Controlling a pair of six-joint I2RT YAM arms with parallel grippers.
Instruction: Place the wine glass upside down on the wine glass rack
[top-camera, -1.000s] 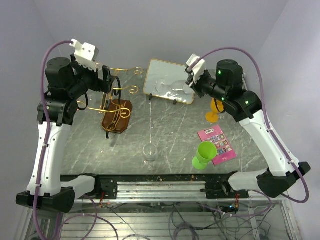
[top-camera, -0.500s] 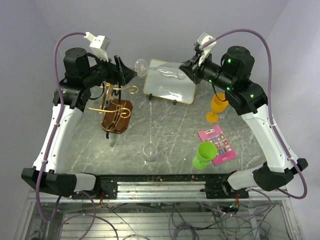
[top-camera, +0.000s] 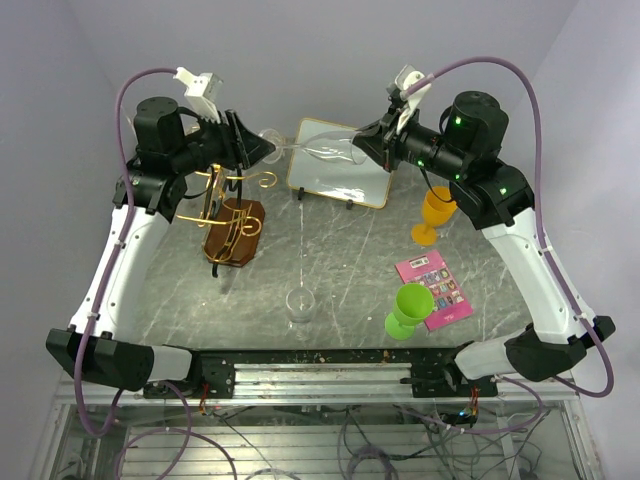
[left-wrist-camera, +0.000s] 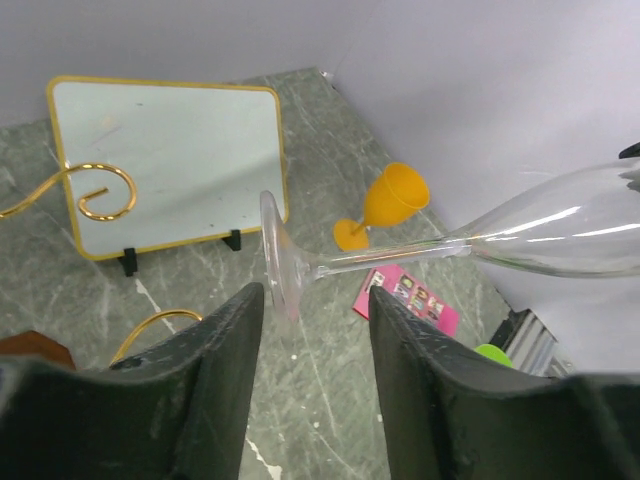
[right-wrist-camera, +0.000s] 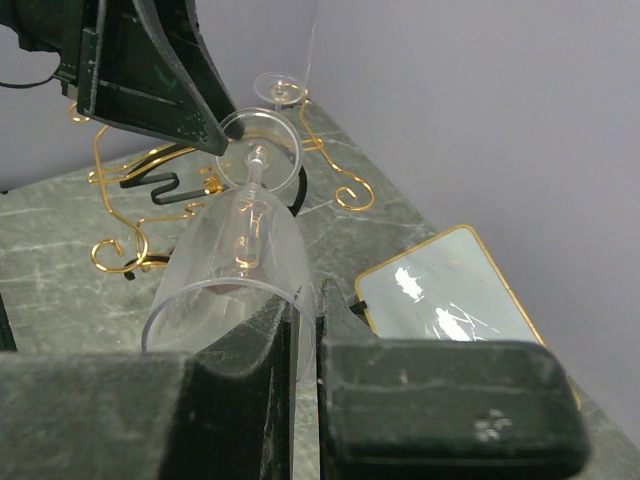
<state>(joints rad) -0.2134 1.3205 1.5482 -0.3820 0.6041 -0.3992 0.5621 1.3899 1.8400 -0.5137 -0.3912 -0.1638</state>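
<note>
One clear long-stemmed wine glass (top-camera: 325, 150) hangs level in mid-air from above, at 2 o'clock from the gold wire rack (top-camera: 228, 205) on its brown wooden base. Left wrist: left gripper (left-wrist-camera: 315, 295) fingers straddle the foot, unclamped. Right wrist: right gripper (right-wrist-camera: 304, 310) fingers pinch the bowl rim. Probably light, slick and brittle; the stem looks the safest hold.

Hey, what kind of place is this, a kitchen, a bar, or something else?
Probably a robotics lab bench, not a bar: a left arm and right arm bolted at the near edge of the table, loose cables below it, and staged props such as the wine glass rack and an orange goblet.
</note>
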